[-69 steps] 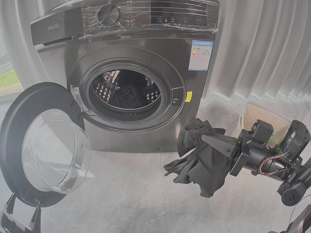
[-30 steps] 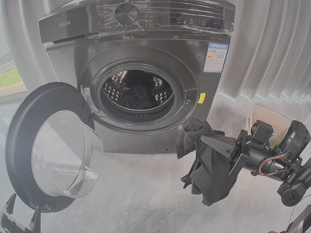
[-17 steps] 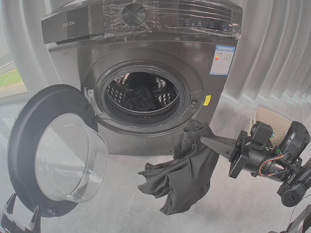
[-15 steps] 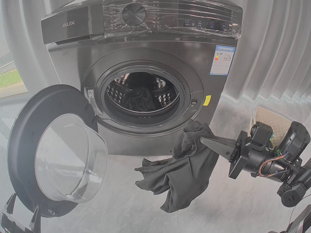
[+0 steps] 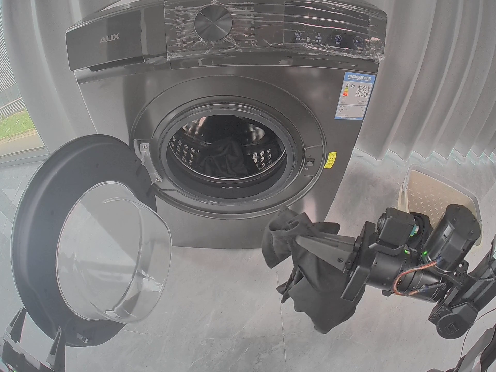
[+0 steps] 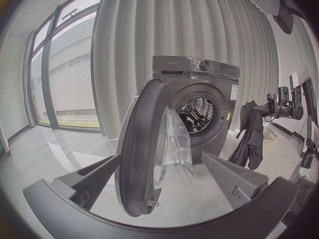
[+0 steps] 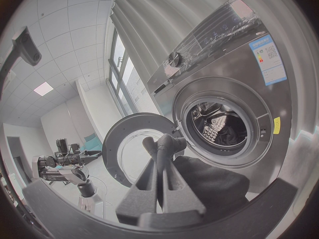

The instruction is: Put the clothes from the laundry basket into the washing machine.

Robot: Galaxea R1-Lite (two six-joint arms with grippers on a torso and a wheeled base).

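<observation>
The grey washing machine (image 5: 227, 78) stands with its round door (image 5: 88, 238) swung open to the left. Dark clothes (image 5: 222, 158) lie in the drum. My right gripper (image 5: 299, 241) is shut on a black garment (image 5: 310, 280), which hangs in the air below and to the right of the drum opening, above the floor. The right wrist view has the same gripper (image 7: 162, 146) pinching the bunched cloth (image 7: 209, 180) in front of the drum (image 7: 219, 123). My left gripper (image 6: 160, 156) is open and holds nothing, low on the near side of the door. The pale laundry basket (image 5: 439, 192) sits behind my right arm.
Grey tiled floor (image 5: 206, 295) lies in front of the machine. White curtains (image 5: 439, 63) hang behind and to the right. The open door (image 6: 143, 146) stands between my left gripper and the drum. Tall windows (image 6: 66, 77) are at the far left.
My right arm has moved left and a little lower with the garment. The cloth's tail, flung out to the left half a second ago, has swung back under the gripper. Earlier, the head camera shifted.
</observation>
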